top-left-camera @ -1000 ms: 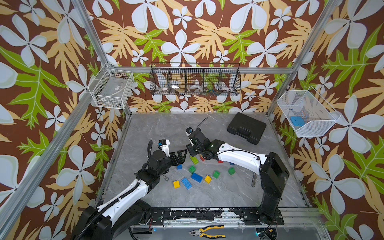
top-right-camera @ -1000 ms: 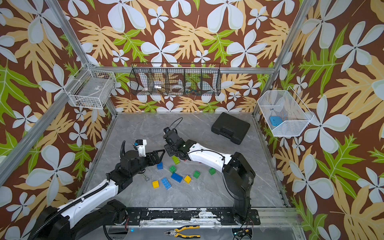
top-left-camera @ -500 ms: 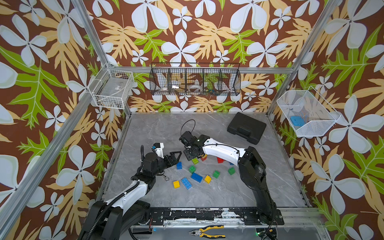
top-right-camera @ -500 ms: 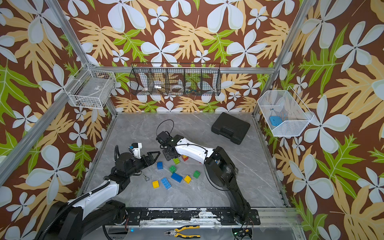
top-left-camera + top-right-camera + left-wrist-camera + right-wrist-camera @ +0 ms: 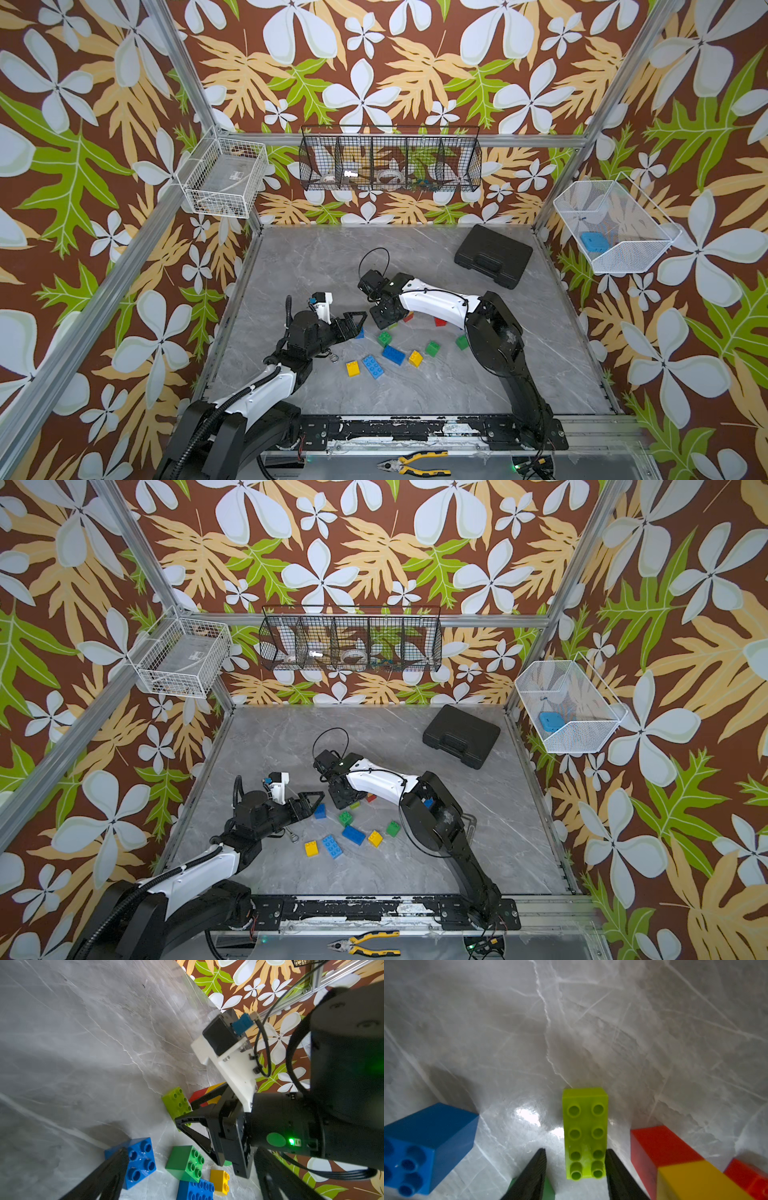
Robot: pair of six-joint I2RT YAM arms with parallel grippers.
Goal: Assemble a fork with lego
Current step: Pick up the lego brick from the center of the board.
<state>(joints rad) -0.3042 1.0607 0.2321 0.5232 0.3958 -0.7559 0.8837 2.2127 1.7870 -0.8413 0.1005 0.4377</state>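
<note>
**Fig.** Robot-lab test cell, seen in both top views. You're working inside an aluminium-profile frame [image 5: 183, 75] w/ printed leaf-and-flower wall panels [image 5: 374, 62]. The floor is a grey marble-look tabletop [image 5: 316, 257]. A left arm [image 5: 266, 386] & right arm [image 5: 432, 299] are mounted on a base rail [image 5: 415, 430] at the front edge. Black wire rack [image 5: 390, 162] & white wire basket [image 5: 224, 178] hang on the walls. Black tool case [image 5: 492, 255] sits on the top; pliers [image 5: 415, 463] lie in front of the rail.

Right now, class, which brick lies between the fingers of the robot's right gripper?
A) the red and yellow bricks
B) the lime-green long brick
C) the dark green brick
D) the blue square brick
B: in the right wrist view the lime-green long brick lies between the open jaws of the right gripper, with the blue brick and the red and yellow bricks off to the sides.
</note>
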